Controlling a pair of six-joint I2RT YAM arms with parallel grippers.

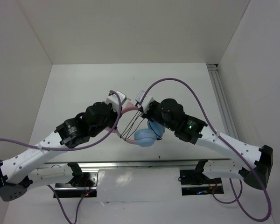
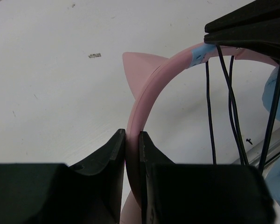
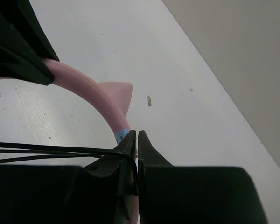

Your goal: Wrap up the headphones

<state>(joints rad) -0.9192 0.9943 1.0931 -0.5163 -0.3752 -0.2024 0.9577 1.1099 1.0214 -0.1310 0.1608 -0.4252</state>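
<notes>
I see both arms meeting over the middle of the white table (image 1: 74, 84), a little nearer the near edge than the far one. Between them hang the headphones (image 1: 127, 111).

The left gripper (image 1: 116, 103) is clamped on the pink headband (image 2: 139, 105). In the left wrist view its two black fingers (image 2: 113, 149) press either side of the band just below a pink cat ear (image 2: 136, 69). The right gripper (image 1: 143, 105) is pinched on the other side of the band, at a small blue patch (image 3: 122, 134). Its jaws are almost together.

The thin black cord (image 2: 210, 116) runs in several strands across the arch, and one strand bends around a finger of the right gripper (image 3: 136, 135). The light blue ear cups (image 1: 145, 137) sit below the band, toward the near edge. I cannot tell whether they touch the table.

White surface shows from the grippers to the far edge and out to the left edge. Along the right edge runs a metal rail (image 1: 221, 93). Walls (image 1: 23, 56) stand at the left, far and right edges. A purple cable (image 1: 186, 88) arches over the right arm toward the right edge.
</notes>
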